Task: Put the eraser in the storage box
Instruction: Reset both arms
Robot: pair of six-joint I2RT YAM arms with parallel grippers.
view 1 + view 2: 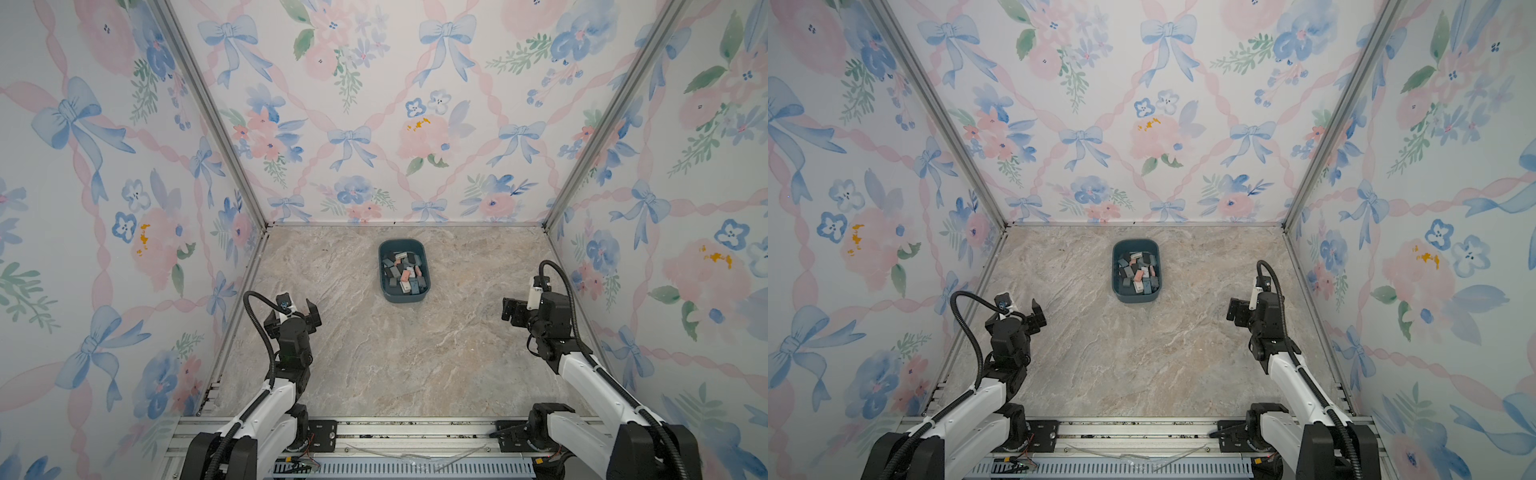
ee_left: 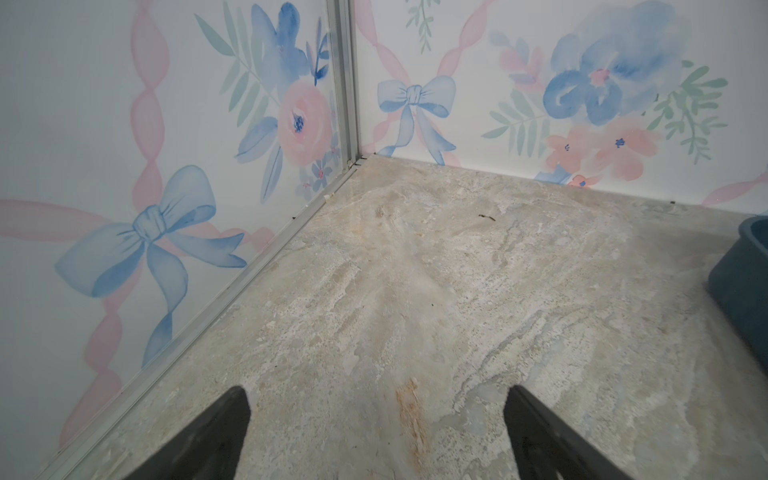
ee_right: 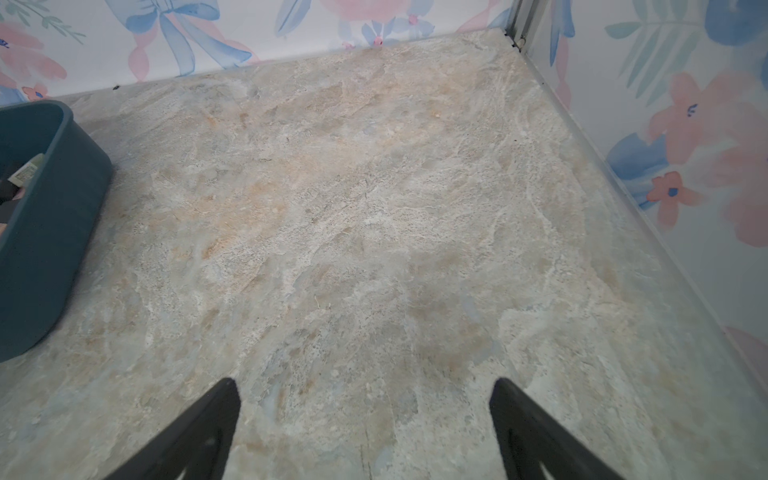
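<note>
**Erasers in the box, both end effectors empty**

The dark teal-blue plastic storage box (image 1: 405,297), a low-walled rectangle with rounded corners, sits toward the back of the mottled beige stone-look counter (image 1: 395,357), roughly midway between the side walls. It holds a loose heap of small rectangular block erasers (image 1: 405,272) in grey, pink, blue and white. They lie at all angles and cover most of the box floor. As far as both top views show, the pile lies below the rim. The blocks are too small to count.

No eraser shows on the counter outside the box in any view. Each wrist view shows only bare stone ahead of its arm, with part of the box wall (image 3: 50,216) at the picture's edge. Judged from that, the task looks finished or all but finished, with nothing visibly left to pick up.

The left end effector (image 2: 376,390) hangs over the counter near the left wall, jaws spread wide with nothing between them. The right end effector (image 3: 365,382) hangs near the right wall, likewise released and empty. Both are well apart from the box.
</note>
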